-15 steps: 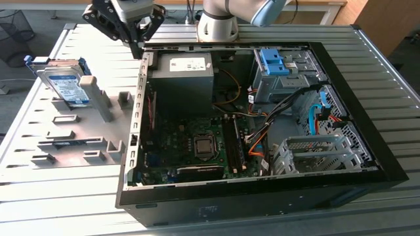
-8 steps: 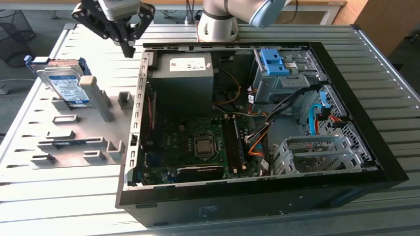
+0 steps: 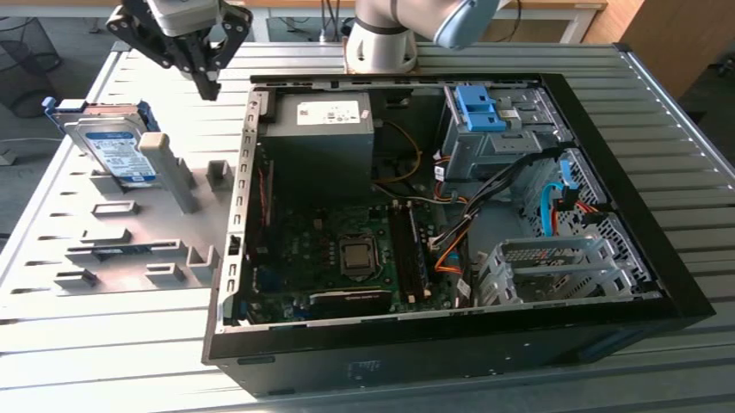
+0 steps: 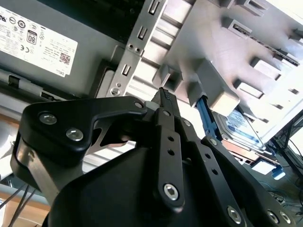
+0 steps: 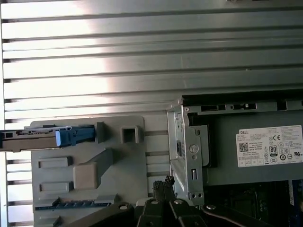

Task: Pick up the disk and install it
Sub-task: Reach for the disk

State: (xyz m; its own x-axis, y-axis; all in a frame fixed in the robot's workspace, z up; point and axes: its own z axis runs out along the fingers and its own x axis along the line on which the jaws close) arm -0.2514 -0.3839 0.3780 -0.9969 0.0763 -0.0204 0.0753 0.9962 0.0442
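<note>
One arm, one gripper. Claw was clenched on nothing, with the fingertips meeting at a point in both wrist views. It hung at the far end of the table, over the gap between the grey fixture plate and the left wall of the open PC case.

The disk was not yet picked. It stood on edge in a slot at the far left corner of the fixture plate, tilted back, labelled face toward the near side, blue rails along its sides.

Key relation: the disk lay to the exterior view's left of the claw, slightly nearer and lower, with clear air between them and no contact.
- In the first wrist view the disk showed edge-on as a thin bar with its blue rail end on the side toward the claw.
- From that I judged its upper edge ran left-right across the scene.
- I couldn't tell whether it stood on its long or short side.
- In the second wrist view the disk sat past a grey post of the plate, beyond the claw tips.

The drive cage with a blue bracket was at the case's far right, so the case interior lay between the disk and the cage.

Labels:
- The disk had a white-and-blue sticker with rows of print.
- The power supply had a white sticker with text blocks, approval marks and a square code.
- I'm not transcribing either.
</note>
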